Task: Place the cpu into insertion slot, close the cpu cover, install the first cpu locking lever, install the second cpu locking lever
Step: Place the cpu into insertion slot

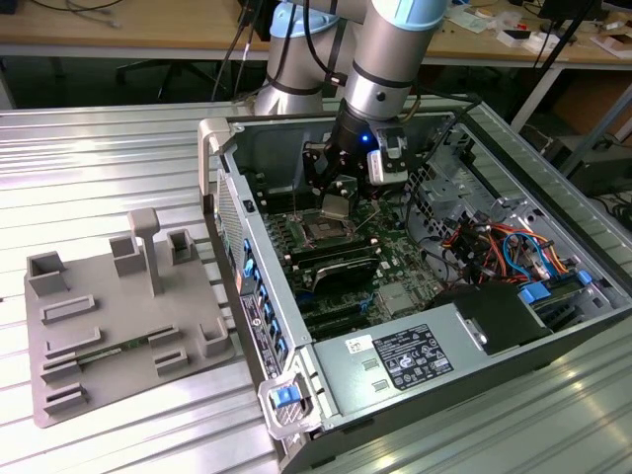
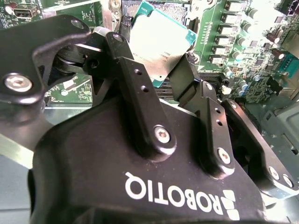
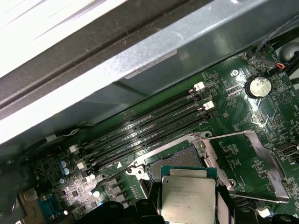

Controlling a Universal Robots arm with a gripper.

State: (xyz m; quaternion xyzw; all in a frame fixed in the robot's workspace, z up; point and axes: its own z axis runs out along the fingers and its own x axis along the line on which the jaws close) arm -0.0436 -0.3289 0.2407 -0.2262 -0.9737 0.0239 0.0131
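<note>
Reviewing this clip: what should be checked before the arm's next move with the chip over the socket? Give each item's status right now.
1. Grip on the cpu: ok. The gripper is shut on its opposite edges.
2. The cpu cover off the insertion slot: ok. It lies swung open beside the slot.
3. Insertion slot free of objects: ok where visible. The cpu hides part of it.
4. Cpu positioned over the insertion slot: ok in the exterior view. It hangs above the slot, not seated.
5. Cpu corners matched to the insertion slot: cannot tell.
6. Locking levers out of the way: cannot tell.
</note>
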